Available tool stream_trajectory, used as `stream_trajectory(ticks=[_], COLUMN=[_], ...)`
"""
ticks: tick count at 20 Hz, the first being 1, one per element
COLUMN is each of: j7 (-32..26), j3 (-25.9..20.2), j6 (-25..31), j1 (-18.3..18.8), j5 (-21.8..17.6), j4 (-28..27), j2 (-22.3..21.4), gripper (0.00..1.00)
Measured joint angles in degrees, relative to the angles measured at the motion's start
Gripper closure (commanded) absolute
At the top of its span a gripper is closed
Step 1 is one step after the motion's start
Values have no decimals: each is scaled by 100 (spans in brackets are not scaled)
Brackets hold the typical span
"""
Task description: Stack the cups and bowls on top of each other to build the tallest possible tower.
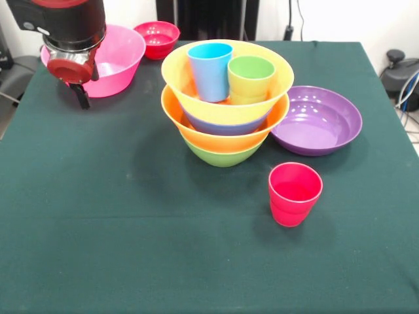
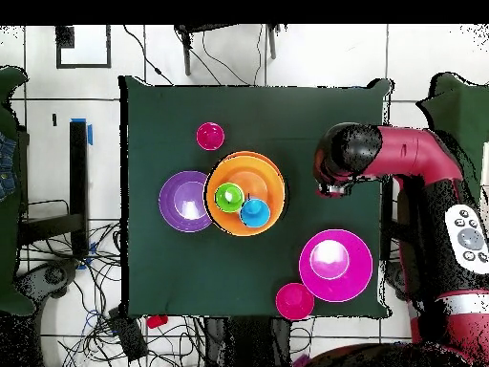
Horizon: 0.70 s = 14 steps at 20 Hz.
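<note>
Front view shows tower layers, overhead shows only rims

Seen from the front, the tower (image 1: pixel 226 104) reads green bowl, orange, blue, then yellow on top, holding the light blue cup (image 1: pixel 211 70) and green cup (image 1: pixel 250 78). From overhead these layers merge into one orange disc. The red cup (image 1: pixel 294 193) stands apart. The gripper (image 1: pixel 81 97) is spread.

My arm (image 2: pixel 411 153): red shell w/ black joints, glossy. Wrist (image 1: pixel 69 29) black, red round cap below. Grey oval button panel (image 2: pixel 467 235) on side, dark buttons.
</note>
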<state>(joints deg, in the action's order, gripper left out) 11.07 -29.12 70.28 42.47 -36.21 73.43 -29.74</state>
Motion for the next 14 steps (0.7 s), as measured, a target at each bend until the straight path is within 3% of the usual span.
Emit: stream_trajectory(ticks=[9, 14], j7=[0, 0], j3=[5, 4], j6=[696, 764], j1=[-22, -14], j5=[-362, -376], j4=[-76, -77], j2=[25, 25], gripper=[0, 0])
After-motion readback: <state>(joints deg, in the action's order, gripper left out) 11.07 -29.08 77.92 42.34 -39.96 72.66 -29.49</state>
